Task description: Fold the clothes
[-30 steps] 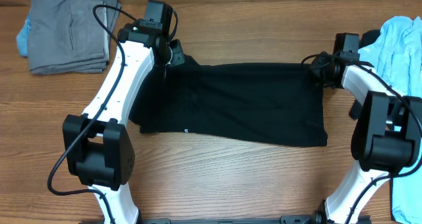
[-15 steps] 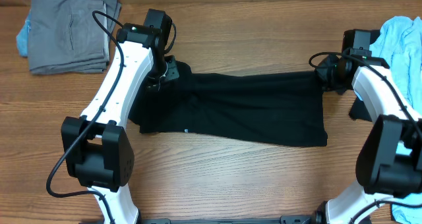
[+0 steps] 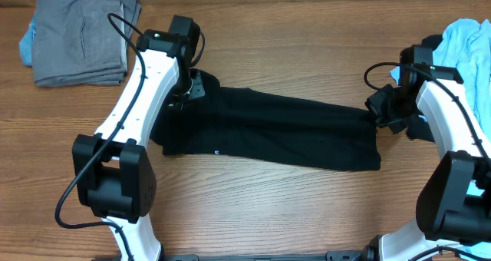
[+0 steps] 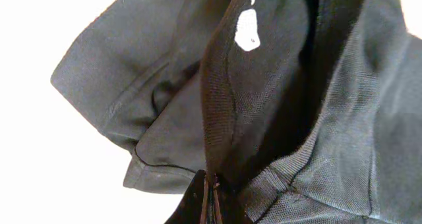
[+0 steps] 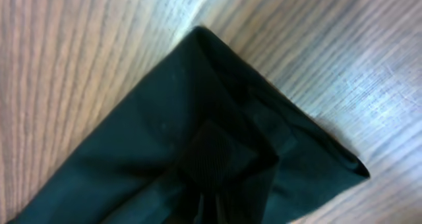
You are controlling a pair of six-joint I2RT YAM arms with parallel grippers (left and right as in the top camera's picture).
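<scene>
Well, black shirt (image 3: 284, 130): I see it stretched as a long dark band across the middle of the wooden tabletop (image 3: 268, 215), between the two arms; its near edge lies flat, and its far edge slants nearer to me toward the right end
Logo (image 3: 216, 153): a small white mark close to the shirt's near edge, toward the left arm's side
Left hand (image 3: 192, 88): at the shirt's far left corner, and my overhead view shows it on the cloth
Left hand, wrist view (image 4: 210, 201): the fingers are pinched tight together on a ribbed edge of the shirt (image 4: 283, 99), which hangs in folds in front of the camera; a white patch (image 4: 248, 30) shows on the inner cloth
Right hand (image 3: 383, 107): at the shirt's far right corner, pressed against the dark fabric
Right hand, wrist view (image 5: 208, 207): closed on the shirt (image 5: 151, 145), with a pointed corner of cloth reaching out over the wood grain; I cannot make out the fingertips themselves against the black
Grey garments (image 3: 80, 34): a folded stack at the far left corner of the tabletop, well apart from the shirt, with a light blue edge (image 3: 27, 42) showing at its left side
Light blue cloth (image 3: 464, 50): heaped at the far right edge, beside the right arm
</scene>
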